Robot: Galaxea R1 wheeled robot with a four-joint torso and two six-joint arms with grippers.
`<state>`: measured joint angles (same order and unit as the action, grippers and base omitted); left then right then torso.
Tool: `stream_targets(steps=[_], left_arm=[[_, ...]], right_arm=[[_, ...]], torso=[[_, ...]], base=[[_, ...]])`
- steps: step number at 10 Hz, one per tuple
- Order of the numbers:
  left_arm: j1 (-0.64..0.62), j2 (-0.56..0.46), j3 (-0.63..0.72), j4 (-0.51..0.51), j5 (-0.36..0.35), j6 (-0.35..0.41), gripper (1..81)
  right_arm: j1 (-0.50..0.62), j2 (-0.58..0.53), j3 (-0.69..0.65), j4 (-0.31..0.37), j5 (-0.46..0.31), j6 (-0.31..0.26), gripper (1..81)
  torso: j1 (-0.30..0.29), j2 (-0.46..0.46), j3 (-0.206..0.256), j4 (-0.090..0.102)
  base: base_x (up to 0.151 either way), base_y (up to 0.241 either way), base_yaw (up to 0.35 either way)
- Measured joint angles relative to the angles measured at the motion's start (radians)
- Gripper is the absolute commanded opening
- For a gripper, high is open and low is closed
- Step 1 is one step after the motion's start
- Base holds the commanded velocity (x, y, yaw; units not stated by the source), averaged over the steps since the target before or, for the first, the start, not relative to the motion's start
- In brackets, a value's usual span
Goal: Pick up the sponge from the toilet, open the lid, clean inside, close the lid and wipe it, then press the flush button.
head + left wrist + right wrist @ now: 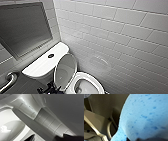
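The toilet (pixel 88 75) is standing with its lid (pixel 65 70) partly raised, so the opening step looks under way; next, the lid is needing a push fully back. The sponge (pixel 144 116) is sitting close against the right claw (pixel 146 139), grip impossible to tell. The left claw (pixel 49 137) is gaping wide astride the lid's rim, not closed on it.

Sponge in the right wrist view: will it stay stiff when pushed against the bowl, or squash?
The sponge shows an open, pitted foam surface, so it will probably squash and bend rather than stay stiff. It looks light for its bulk. Against the glossy toilet rim it may slide easily.
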<state>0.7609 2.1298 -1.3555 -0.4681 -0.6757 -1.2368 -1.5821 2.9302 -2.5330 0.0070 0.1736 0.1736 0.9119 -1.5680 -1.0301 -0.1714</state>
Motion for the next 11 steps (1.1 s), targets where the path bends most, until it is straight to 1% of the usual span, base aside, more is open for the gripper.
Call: stream_targets(steps=[1,3,4,5,6,7,8,9,11], left_arm=[[0.002,-0.009,0.000,0.000,-0.008,-0.029,81.1],[0.015,-0.022,-0.004,0.000,-0.013,-0.057,81.1],[0.021,-0.025,-0.012,0.000,-0.010,-0.102,81.1],[0.020,-0.040,-0.020,0.001,0.001,-0.130,81.1],[0.020,-0.041,-0.022,0.013,0.009,-0.132,81.1],[0.021,-0.040,-0.035,0.056,0.023,-0.132,81.1],[0.029,-0.037,-0.059,0.147,0.038,-0.130,81.1],[0.049,-0.032,-0.099,0.260,0.049,-0.129,81.1],[0.119,-0.032,-0.242,0.428,0.046,-0.131,81.1]], right_arm=[[0.000,0.000,0.000,0.000,0.000,0.000,1.0],[0.000,0.002,0.000,0.000,0.001,0.000,1.0],[0.000,0.002,0.000,0.000,0.001,0.000,1.0],[0.000,0.002,0.000,0.000,0.001,0.000,1.0],[0.000,0.002,0.000,0.000,0.001,0.000,1.0],[0.000,0.001,0.000,0.000,0.001,0.000,1.0],[0.001,-0.004,0.003,-0.001,0.000,-0.002,1.0],[0.002,-0.009,0.007,-0.003,-0.001,-0.008,1.0],[0.013,-0.009,0.009,-0.003,-0.001,-0.008,1.0]], torso=[[0.000,0.000,0.000,0.000],[0.000,0.000,0.000,0.000],[0.000,0.000,0.000,0.000],[0.000,0.000,0.000,0.000],[0.000,0.000,0.000,0.000],[0.000,0.000,0.000,0.000],[0.000,0.000,0.000,0.000],[0.000,0.000,0.000,0.000],[0.000,0.000,0.000,0.000]], base=[[0.000,0.000,0.000],[0.000,0.000,0.000],[0.000,0.000,0.000],[0.000,0.000,0.000],[0.000,0.000,0.000],[0.000,0.000,0.000],[0.000,0.000,0.000],[0.000,0.000,0.000],[0.000,0.000,0.000]])
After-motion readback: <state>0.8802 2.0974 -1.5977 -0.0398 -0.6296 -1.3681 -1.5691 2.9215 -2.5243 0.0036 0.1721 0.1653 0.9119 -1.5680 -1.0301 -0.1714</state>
